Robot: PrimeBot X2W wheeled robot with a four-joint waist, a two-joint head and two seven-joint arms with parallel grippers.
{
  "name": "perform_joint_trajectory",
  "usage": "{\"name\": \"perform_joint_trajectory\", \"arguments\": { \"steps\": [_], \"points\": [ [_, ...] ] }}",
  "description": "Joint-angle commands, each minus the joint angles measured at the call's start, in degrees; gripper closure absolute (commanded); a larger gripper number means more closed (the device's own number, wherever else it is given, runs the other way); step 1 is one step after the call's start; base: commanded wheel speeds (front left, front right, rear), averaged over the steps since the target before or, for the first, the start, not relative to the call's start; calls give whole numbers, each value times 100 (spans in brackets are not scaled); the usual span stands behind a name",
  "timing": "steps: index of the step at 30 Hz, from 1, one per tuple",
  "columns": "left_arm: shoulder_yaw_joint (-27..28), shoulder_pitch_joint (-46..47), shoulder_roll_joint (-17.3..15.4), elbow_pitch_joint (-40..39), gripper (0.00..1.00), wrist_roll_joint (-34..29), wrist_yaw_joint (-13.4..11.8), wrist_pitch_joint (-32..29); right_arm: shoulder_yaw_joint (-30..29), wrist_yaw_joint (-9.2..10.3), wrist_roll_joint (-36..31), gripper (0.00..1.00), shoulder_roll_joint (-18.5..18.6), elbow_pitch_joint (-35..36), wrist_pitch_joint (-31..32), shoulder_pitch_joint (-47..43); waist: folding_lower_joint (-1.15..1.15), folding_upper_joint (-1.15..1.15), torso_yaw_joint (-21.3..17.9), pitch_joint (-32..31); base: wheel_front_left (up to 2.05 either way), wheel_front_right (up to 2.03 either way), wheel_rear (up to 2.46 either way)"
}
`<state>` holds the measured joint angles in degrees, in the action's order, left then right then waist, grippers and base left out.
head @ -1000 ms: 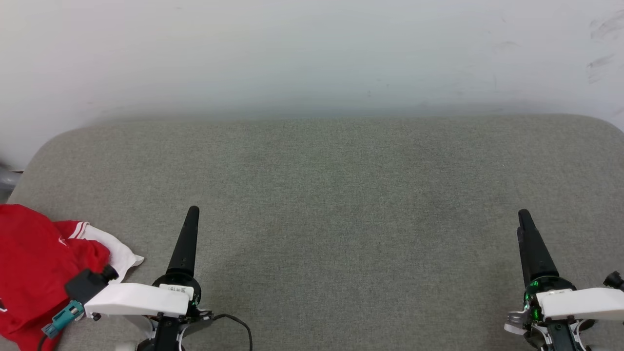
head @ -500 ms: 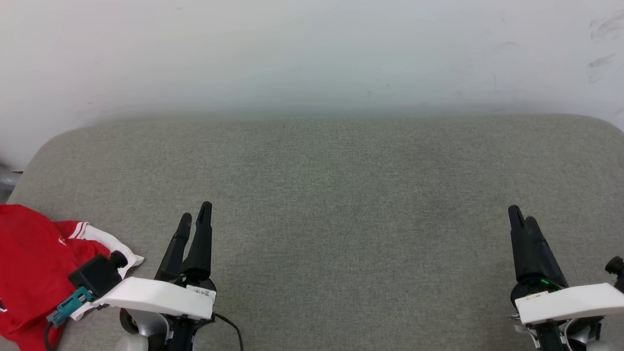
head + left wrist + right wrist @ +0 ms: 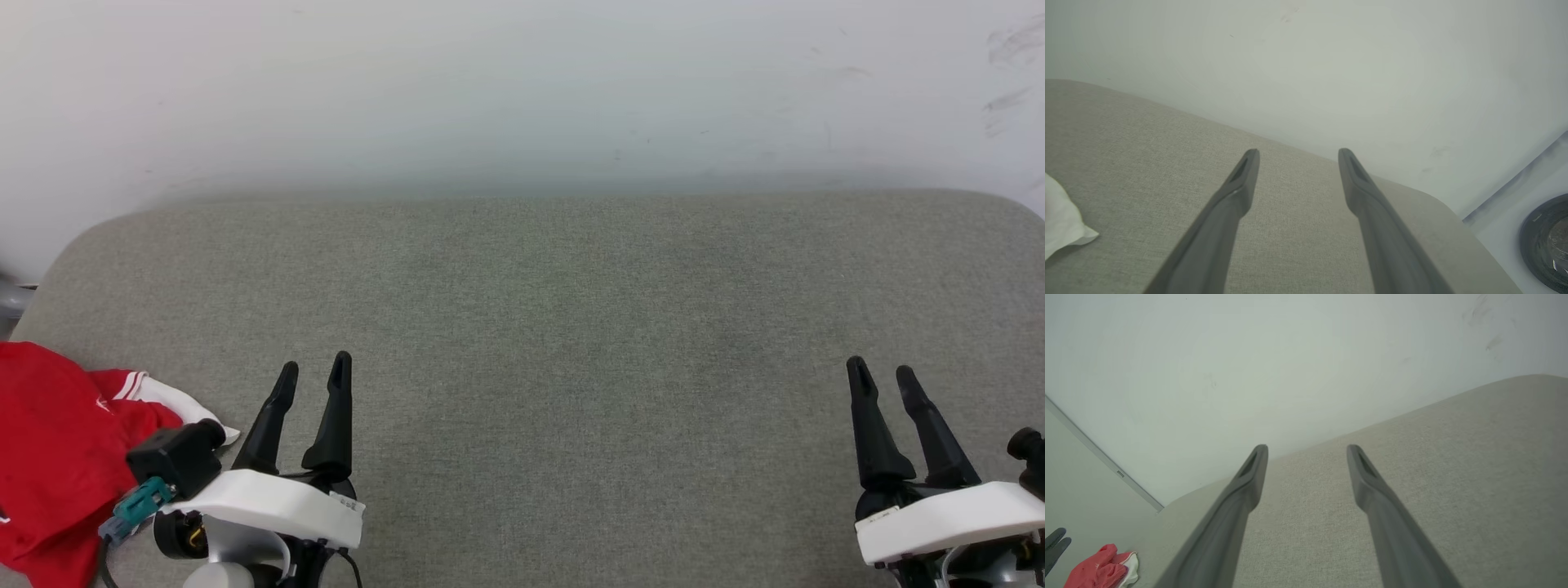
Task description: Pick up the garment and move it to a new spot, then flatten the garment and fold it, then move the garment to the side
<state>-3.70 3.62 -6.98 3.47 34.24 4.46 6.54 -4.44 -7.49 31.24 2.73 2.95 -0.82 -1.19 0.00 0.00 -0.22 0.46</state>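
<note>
- A grey-green fabric cushion with rounded corners is spreading wide.
- A pale wall is rising behind it in soft light.
- Dark scuff marks are showing on its upper right.

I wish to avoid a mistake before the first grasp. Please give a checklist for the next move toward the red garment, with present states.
1. Left gripper fingers apart, nothing between them: ok.
2. Right gripper fingers apart, nothing between them: ok.
3. Garment lies crumpled on the grey cushion, left of the left gripper, not yet grasped: ok.
4. Whole garment in the head view: not ok, the picture edge cuts it.
5. Place to lay it: ok, wide grey fabric between the grippers.
</note>
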Motion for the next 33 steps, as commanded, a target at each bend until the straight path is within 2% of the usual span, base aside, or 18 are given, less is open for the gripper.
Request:
{"name": "perform_joint_trajectory", "arguments": {
  "steps": [1, 5, 20, 33],
  "points": [
    [-55, -1, -82, -63, 0, -201, -45, 59, -26, 0, -220, 0, 17, 140, 21, 12, 0, 0, 4, 0, 0, 0, 0],
    [-161, -32, -202, -37, 0, -609, -173, 154, -77, 0, -678, 0, 17, 271, 108, -82, 0, 0, 4, -8, 0, 0, 0],
    [-425, -85, -380, -35, 0, -1449, -405, 401, -119, 0, -1553, 0, 20, 525, 251, -264, 0, 0, -7, 8, 0, 0, 0],
    [-454, -118, -325, -56, 0, -1832, -373, 552, -136, 0, -1968, 0, 21, 653, 177, -350, 0, 0, 24, 21, 0, 0, 0]
  ]
}}
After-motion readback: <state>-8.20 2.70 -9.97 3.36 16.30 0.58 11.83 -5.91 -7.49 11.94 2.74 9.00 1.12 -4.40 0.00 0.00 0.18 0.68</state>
